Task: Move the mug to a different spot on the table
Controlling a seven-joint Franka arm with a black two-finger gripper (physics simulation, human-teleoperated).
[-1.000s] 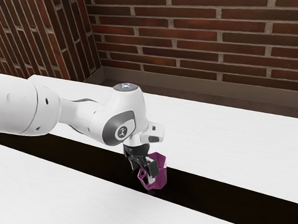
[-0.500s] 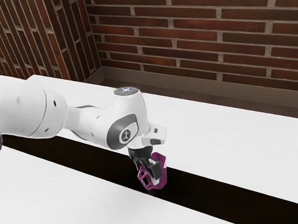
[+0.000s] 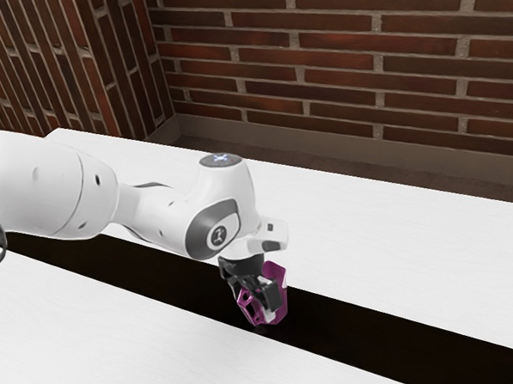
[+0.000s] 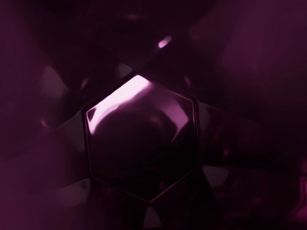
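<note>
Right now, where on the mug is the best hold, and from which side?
The wall at the rim, from above: the mug stands mouth up, so one finger fits inside and one outside the flat-faceted wall. The end effector does not grip there yet.

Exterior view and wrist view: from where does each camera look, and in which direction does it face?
Exterior view: it sits at the arm's side, above table height, and looks down across the white table toward the brick wall. The white arm enters from the exterior view's left, with the end effector at the purple mug.
Wrist view: it sits on the arm's hand and faces down into the mug, toward its six-sided floor.
Shared: the mug, seen from outside in the exterior view and from inside in the wrist view.
</note>
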